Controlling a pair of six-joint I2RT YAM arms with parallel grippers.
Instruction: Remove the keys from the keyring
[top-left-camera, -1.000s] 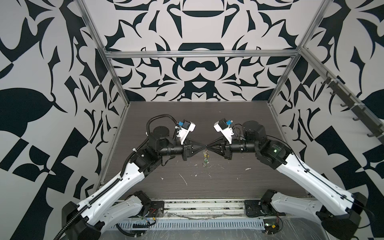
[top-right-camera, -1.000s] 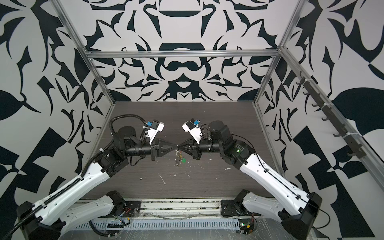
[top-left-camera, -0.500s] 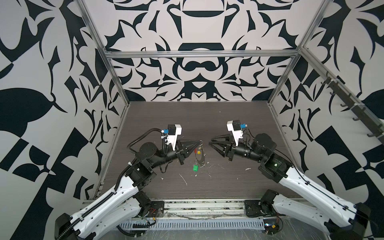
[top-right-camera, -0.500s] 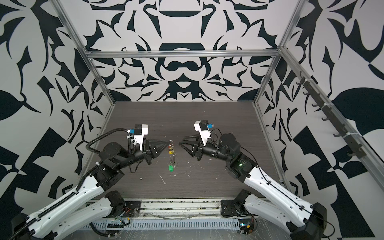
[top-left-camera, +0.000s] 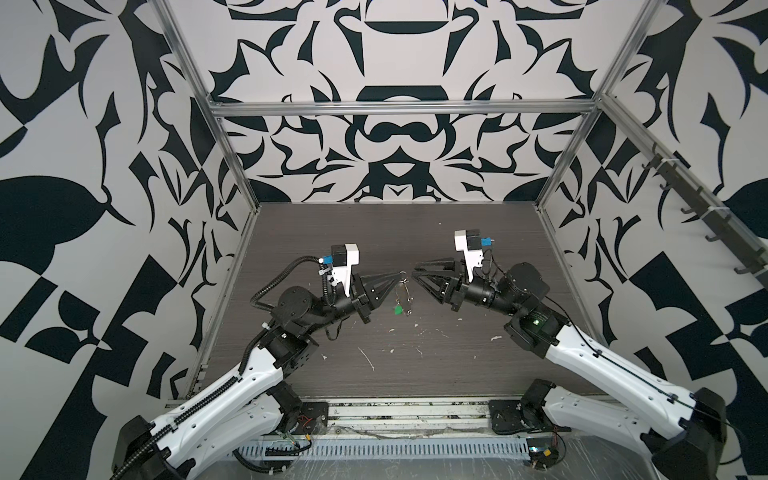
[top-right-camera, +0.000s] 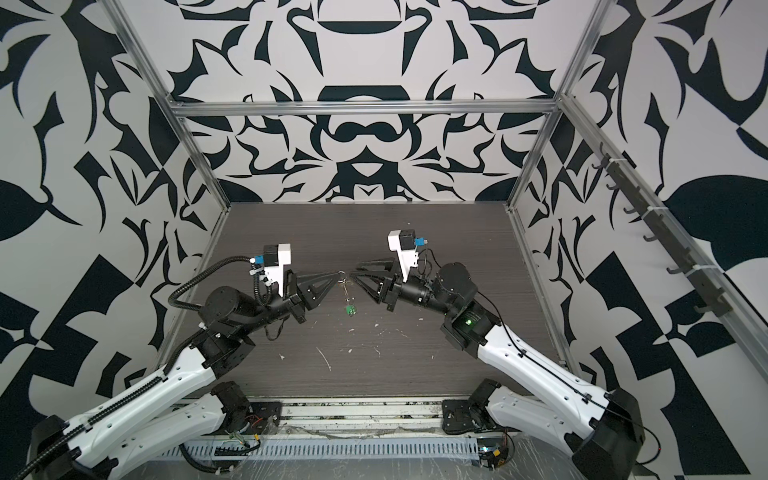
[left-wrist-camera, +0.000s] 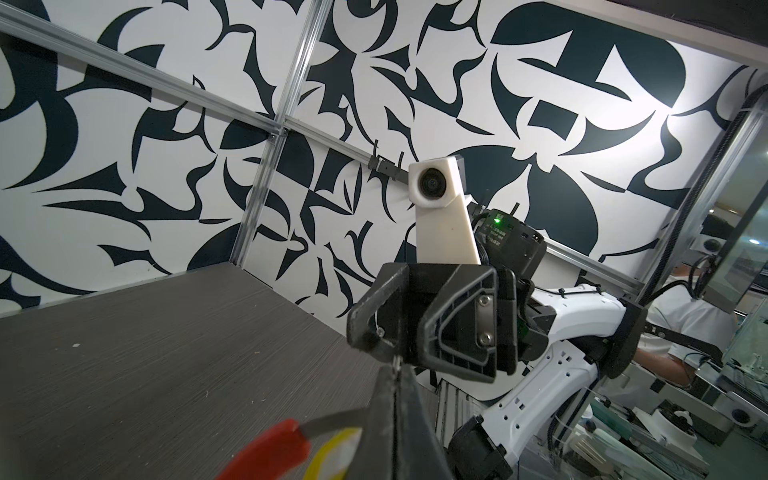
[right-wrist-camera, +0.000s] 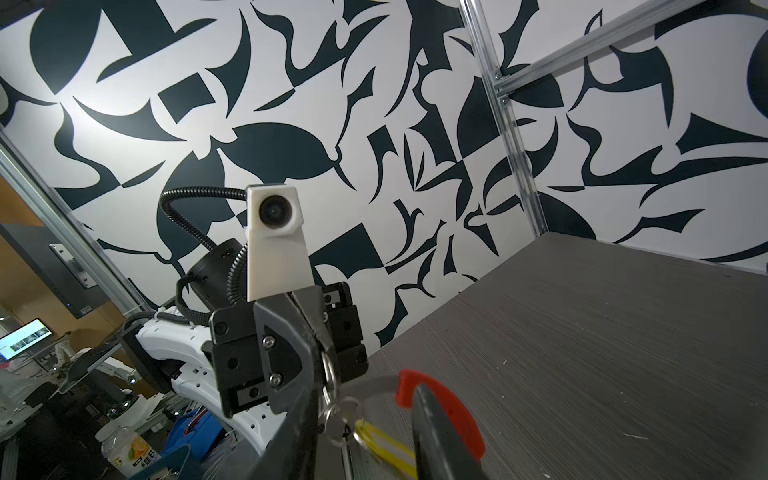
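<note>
**Keyring held up by one gripper, the other open beside it**

The keyring (top-left-camera: 404, 296) hangs in the air above the middle of the dark table (top-left-camera: 457, 374), touching nothing below it. In both top views the green key (top-left-camera: 398, 310) dangles at the 6 o'clock end of the loop. The wrist views show the red sleeve (left-wrist-camera: 270, 453) on one arc and the yellow key (right-wrist-camera: 386, 449) hanging from a small ring. Both keys appear to be on the keyring, so by my reading none has been removed yet.

At 9 o'clock of the loop's top, the left gripper (top-left-camera: 397, 274) is clamped tight on the keyring, and the rest hangs free from that pinch. At 3 o'clock, just beside it, the right gripper (top-left-camera: 414, 270) faces it with its jaws apart, gripping nothing.

The step in hand looks like the approach. One side steadies the loop while the other lines up to take a key. The next move likely calls for fine aim, closing on one tiny key or its small ring without setting the loose loop swinging.

The left arm (top-left-camera: 257, 374) reaches in from 7 o'clock of the table and the right arm (top-left-camera: 602, 365) from 5 o'clock. Both are bent at the elbow, with their wrists nearly level and pointing at each other.
</note>
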